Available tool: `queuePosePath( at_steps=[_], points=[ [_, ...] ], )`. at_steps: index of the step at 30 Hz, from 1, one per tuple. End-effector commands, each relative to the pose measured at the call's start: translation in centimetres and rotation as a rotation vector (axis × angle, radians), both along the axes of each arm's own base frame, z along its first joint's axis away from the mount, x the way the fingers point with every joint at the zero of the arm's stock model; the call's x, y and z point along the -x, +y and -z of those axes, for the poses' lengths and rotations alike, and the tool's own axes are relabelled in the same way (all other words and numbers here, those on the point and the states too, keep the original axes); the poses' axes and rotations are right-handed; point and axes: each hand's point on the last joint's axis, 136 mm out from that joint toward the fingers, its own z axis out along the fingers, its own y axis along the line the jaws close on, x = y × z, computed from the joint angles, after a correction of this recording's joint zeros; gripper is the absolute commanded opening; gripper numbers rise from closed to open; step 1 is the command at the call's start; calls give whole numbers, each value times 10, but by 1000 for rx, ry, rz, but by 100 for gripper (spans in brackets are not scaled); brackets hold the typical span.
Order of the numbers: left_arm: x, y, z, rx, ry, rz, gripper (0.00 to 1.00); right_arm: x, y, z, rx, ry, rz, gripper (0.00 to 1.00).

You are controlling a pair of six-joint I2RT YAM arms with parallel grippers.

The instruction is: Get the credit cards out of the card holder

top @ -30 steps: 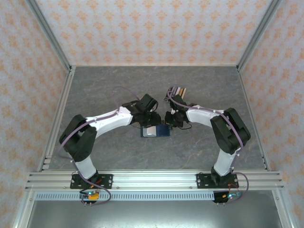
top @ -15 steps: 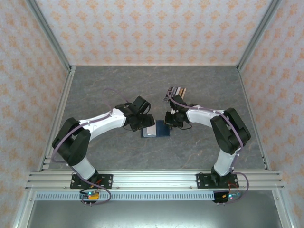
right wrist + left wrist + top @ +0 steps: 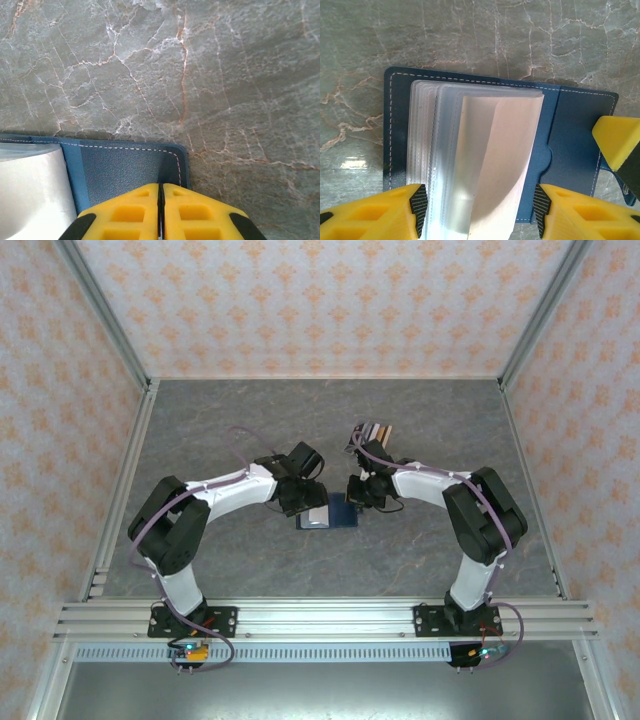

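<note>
- The card holder [image 3: 330, 516] lies open just below the centre of the top view, flat on the grey table [image 3: 250, 420]. Its navy cover faces down and its clear plastic sleeves [image 3: 470, 150] fan upward.
- The holder is already unfolded, so I judge the task is past the opening step. No card is in either gripper, and none shows sliding out of a sleeve.
- The sleeves look milky and one leaf curls up. Whether cards sit inside them cannot be told.
- A striped cluster [image 3: 378, 430] rests above and to the right of the holder in the top view, well apart from it. It may be cards already taken out, but that is too small to confirm.
- The left gripper [image 3: 479, 202] hovers over the holder with its jaws apart. One black pad sits at each lower side of the sleeve stack, straddling it. Whether the pads touch the plastic is unclear.
- The right gripper [image 3: 160, 189] has its jaws together, tips at the navy right flap [image 3: 130, 165] near its corner. I read this as pinning the cover down.
- One of its yellow fingers [image 3: 615, 140] appears at the right edge of the left wrist view, against that same flap.
- What remains, in my judgement, is to pinch a card edge between the sleeves and draw it out while the flap is held down.
</note>
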Motion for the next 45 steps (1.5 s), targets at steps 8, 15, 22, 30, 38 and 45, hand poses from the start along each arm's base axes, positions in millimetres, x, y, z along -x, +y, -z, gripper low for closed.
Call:
queuePosePath(
  at_steps=[8, 15, 22, 30, 38, 45],
  points=[
    [-6, -2, 11, -15, 19, 4, 66, 10, -16, 29, 92, 64, 7, 10],
    [-8, -12, 10, 30, 22, 20, 64, 10, -16, 31, 96, 68, 3, 10],
    [-9, -23, -2, 89, 8, 59, 61, 10, -16, 31, 97, 70, 3, 10],
    [-7, -22, -8, 93, -3, 54, 59, 10, -17, 32, 98, 72, 4, 10],
    [-2, -19, -17, 92, -19, 60, 58, 10, -16, 32, 98, 73, 5, 10],
    [3, -35, -31, 200, -38, 110, 52, 11, -16, 32, 93, 72, 5, 10]
  ],
)
